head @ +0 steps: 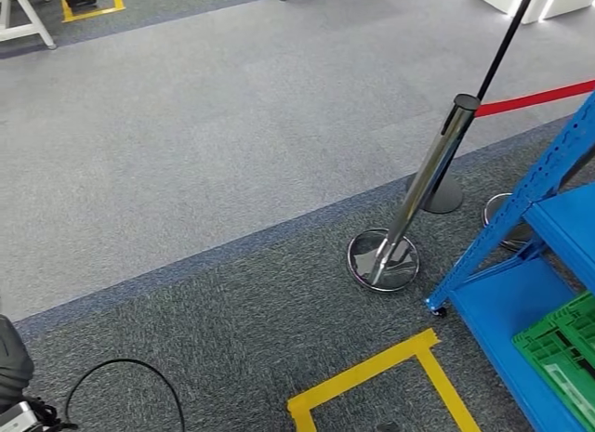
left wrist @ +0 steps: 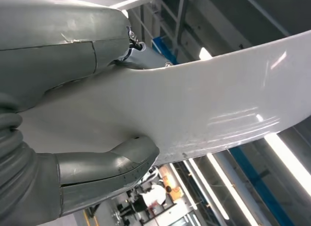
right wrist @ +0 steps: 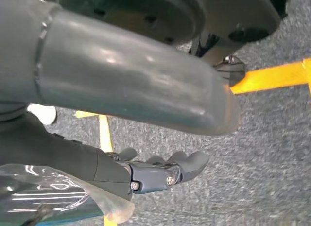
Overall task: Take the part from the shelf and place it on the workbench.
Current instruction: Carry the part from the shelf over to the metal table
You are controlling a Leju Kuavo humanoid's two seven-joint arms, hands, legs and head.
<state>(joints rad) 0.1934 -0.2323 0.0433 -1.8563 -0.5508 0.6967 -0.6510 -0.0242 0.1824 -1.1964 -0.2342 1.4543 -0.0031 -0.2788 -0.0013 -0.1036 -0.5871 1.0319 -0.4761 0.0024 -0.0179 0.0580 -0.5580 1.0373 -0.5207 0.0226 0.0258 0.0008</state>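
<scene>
In the left wrist view a long, curved white part [left wrist: 205,104] runs across the picture. My left hand [left wrist: 47,70] grips one end of it, with the thick grey thumb [left wrist: 113,165] on one face and the other fingers [left wrist: 73,36] on the opposite face. My right hand [right wrist: 157,172] hangs above dark grey carpet; its dark fingers are stretched out and apart from the big grey thumb [right wrist: 128,75], and they hold nothing. The blue shelf [head: 533,186] stands at the right edge of the head view, with a green crate [head: 561,353] on its low board.
A leaning chrome post [head: 428,181] on a round base [head: 383,260] carries a red belt [head: 533,99] just left of the shelf. Yellow floor tape [head: 378,367] marks a square in front of me. A black cable loop [head: 126,367] lies at lower left. White frame legs [head: 28,19] stand far off.
</scene>
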